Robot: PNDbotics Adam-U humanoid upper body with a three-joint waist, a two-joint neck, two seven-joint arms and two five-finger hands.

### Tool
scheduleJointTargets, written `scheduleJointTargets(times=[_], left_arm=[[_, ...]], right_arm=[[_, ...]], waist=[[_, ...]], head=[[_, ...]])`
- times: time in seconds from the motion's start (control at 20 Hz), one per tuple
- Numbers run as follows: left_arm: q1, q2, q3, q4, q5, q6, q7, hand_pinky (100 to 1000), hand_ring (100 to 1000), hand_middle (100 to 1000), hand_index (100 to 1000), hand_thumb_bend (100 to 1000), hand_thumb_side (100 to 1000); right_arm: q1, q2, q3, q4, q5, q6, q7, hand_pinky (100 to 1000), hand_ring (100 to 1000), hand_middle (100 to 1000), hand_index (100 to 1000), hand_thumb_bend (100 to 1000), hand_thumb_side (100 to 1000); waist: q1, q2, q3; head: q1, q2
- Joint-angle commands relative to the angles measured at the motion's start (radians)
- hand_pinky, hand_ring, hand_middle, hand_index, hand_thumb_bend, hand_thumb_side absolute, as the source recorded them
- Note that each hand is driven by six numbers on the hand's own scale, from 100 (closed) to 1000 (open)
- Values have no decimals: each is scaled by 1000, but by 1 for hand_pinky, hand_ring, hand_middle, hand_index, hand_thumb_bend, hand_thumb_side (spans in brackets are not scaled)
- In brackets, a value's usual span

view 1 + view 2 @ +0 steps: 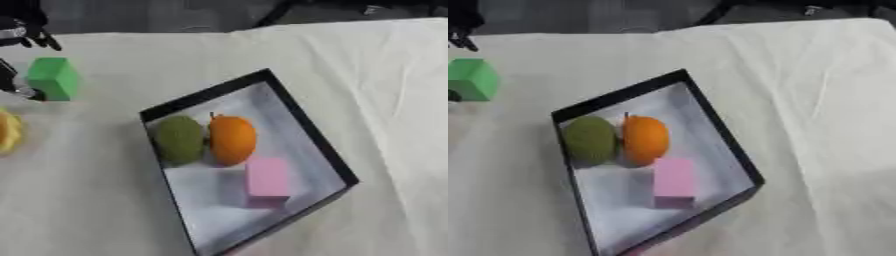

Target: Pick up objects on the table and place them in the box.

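Left hand (17, 35) at green block (54, 78)

Cream tablecloth (367, 75), dark background behind.

Green block (52, 78) near the table's left edge; box (308, 131) holds green fruit (179, 139), orange (233, 139), pink block (267, 179).

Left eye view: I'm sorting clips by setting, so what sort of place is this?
Probably a robot test bench: a cloth-covered table, a black box of toy-like fruit and blocks, and a robot hand by a green block.
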Motion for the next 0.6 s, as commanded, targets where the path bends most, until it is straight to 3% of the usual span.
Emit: scheduleJointTargets(times=[0.05,0.6], left_arm=[[-22,30,20,5,-13,7,10,852,877,820,839,636,100],[-20,36,36,19,-63,22,26,849,873,819,833,645,100]], right_arm=[[-7,-20,-7,-2,6,-9,3,825,884,797,816,100,631],[-16,0,-5,12,34,-17,-2,824,882,796,815,100,641]], waist=[[-11,2,-5],[-11,27,-9]], head=[[13,-22],[34,-35]])
